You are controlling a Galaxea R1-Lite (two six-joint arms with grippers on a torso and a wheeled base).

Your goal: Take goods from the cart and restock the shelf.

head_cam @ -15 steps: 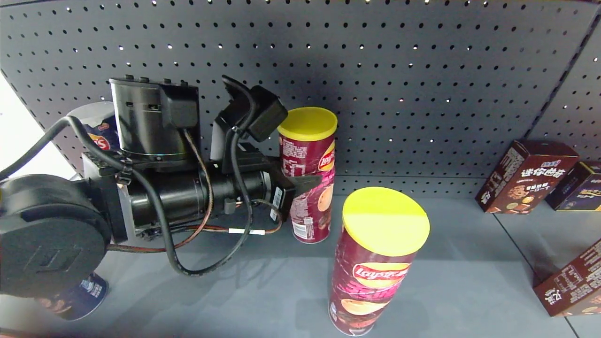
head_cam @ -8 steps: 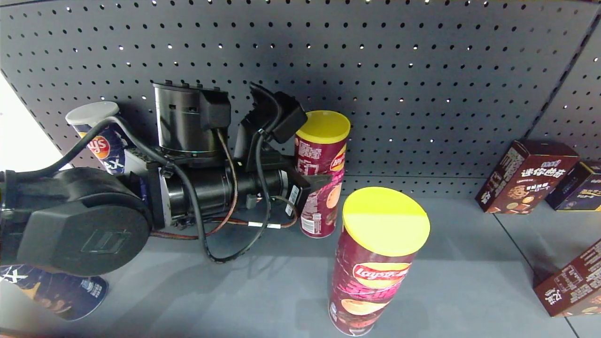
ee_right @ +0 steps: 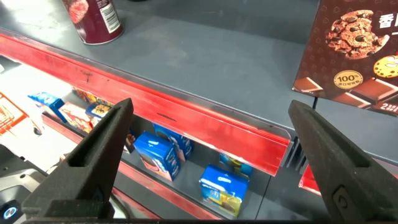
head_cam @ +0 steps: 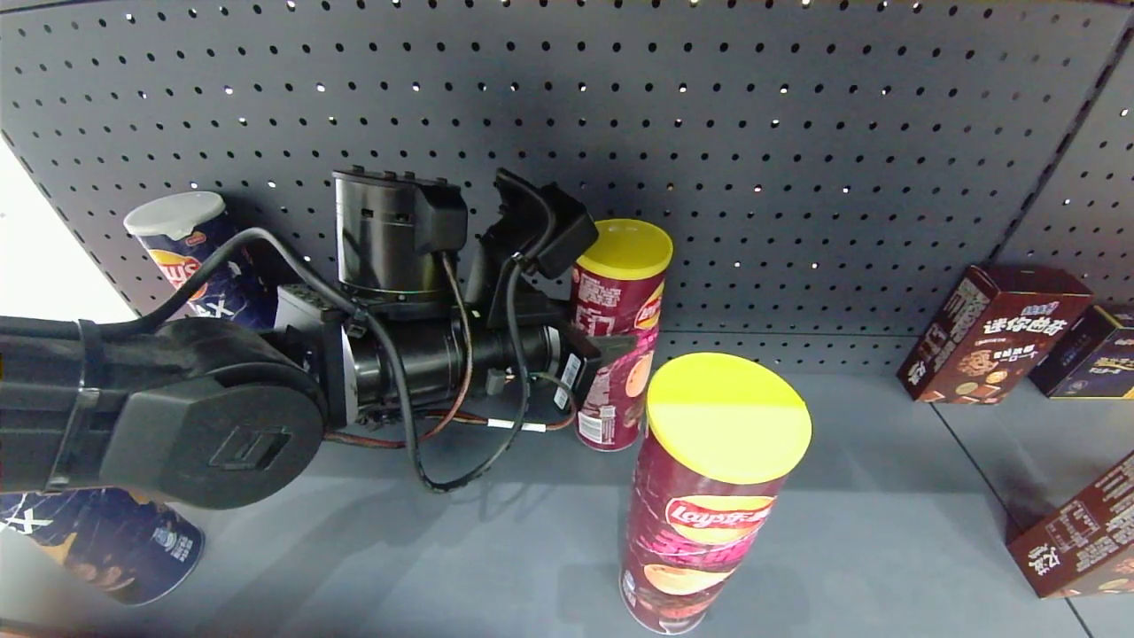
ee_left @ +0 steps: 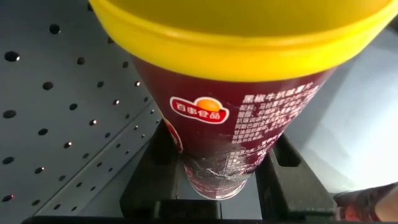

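Note:
My left gripper (head_cam: 611,344) is shut on a maroon chip can with a yellow lid (head_cam: 622,292), held upright close to the pegboard (head_cam: 797,133) at the back of the grey shelf (head_cam: 868,514). In the left wrist view both fingers press the can (ee_left: 236,124) low on its body, on either side of it, where the left gripper (ee_left: 227,186) clamps it. I cannot tell whether its base touches the shelf. A second maroon can (head_cam: 709,496) stands in front, to the right. My right gripper (ee_right: 214,168) is open in front of the shelf's red front edge (ee_right: 186,106).
Two blue chip cans stand at the left, one at the back (head_cam: 190,257) and one at the front (head_cam: 106,540). Brown biscuit boxes (head_cam: 992,332) sit at the right. Blue packs (ee_right: 158,152) lie on the level below the shelf.
My left arm has carried the maroon can to the right and toward the pegboard. The blue can at the back left has come out from behind the arm.

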